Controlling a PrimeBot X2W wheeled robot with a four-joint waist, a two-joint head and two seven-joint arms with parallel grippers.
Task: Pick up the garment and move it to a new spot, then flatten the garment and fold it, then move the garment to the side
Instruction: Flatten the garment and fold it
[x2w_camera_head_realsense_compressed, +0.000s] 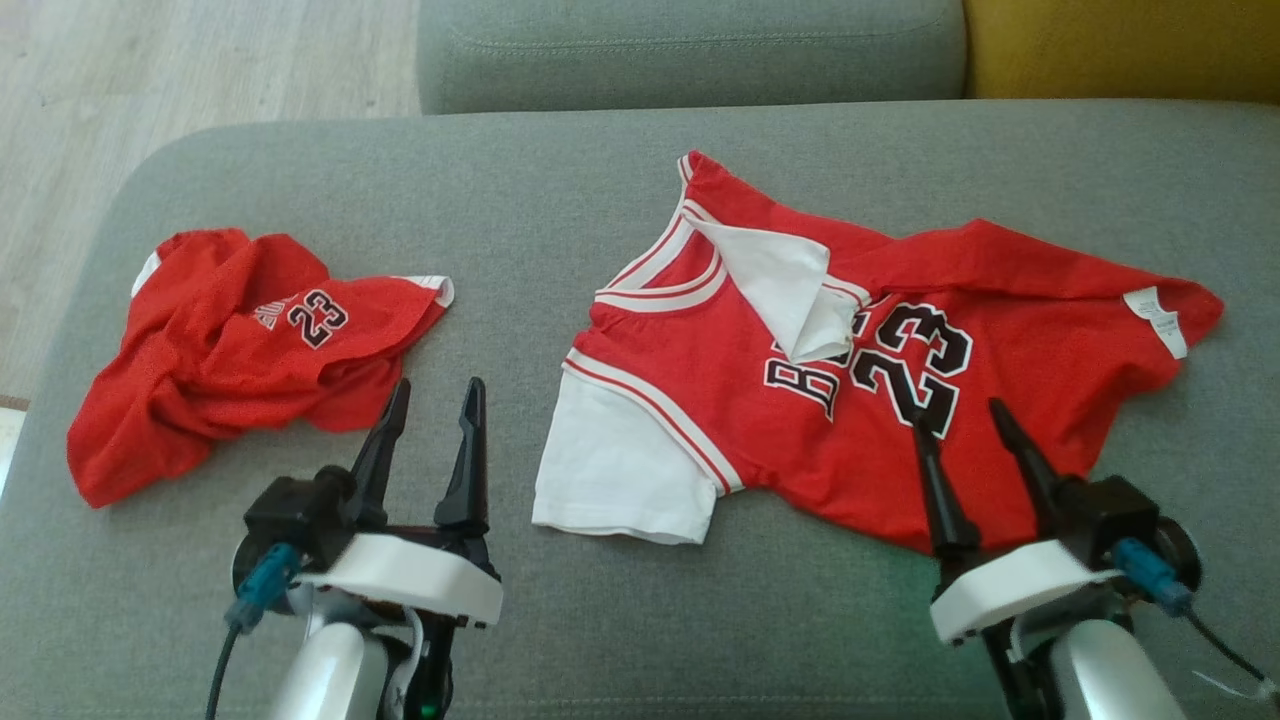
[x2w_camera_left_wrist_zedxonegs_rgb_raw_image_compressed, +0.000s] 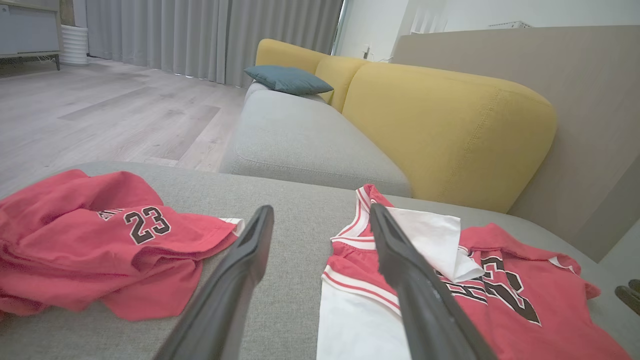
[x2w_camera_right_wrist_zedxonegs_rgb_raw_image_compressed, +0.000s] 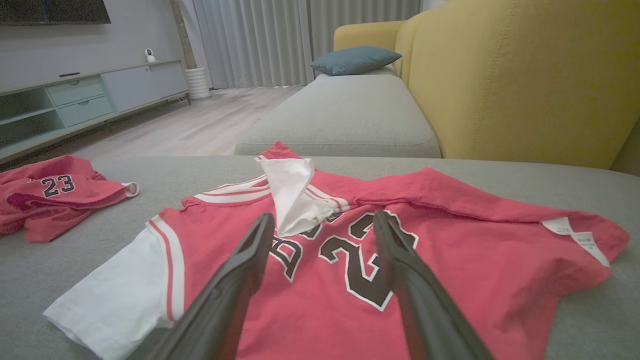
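Closest to the lens, the left gripper (x2w_camera_head_realsense_compressed: 437, 390) stood with its two dark fingers spread wide and nothing between them, above bare grey cushion (x2w_camera_head_realsense_compressed: 560, 200) in the gap between two red garments. On the other side the right gripper (x2w_camera_head_realsense_compressed: 955, 412) was spread wide as well, empty, its fingertips over the lower part of the jersey (x2w_camera_head_realsense_compressed: 1040, 350) beside the black "23" — whether they touched the cloth could not be told.

The jersey lay front-up on the cushion's right half, roughly spread but wrinkled, its neckline toward the left gripper's side. One white sleeve (x2w_camera_head_realsense_compressed: 610, 470) lay flat on the cushion at the near left corner; the other sleeve (x2w_camera_head_realsense_compressed: 790, 290) was flopped over the chest, covering part of the lettering. A white care label (x2w_camera_head_realsense_compressed: 1155, 320) showed at the far right edge.

Well apart, on the cushion's left half, sat a crumpled red garment (x2w_camera_head_realsense_compressed: 230, 350), also numbered 23. Behind were a yellow backrest (x2w_camera_head_realsense_compressed: 1120, 50) and wooden floor (x2w_camera_head_realsense_compressed: 200, 60).
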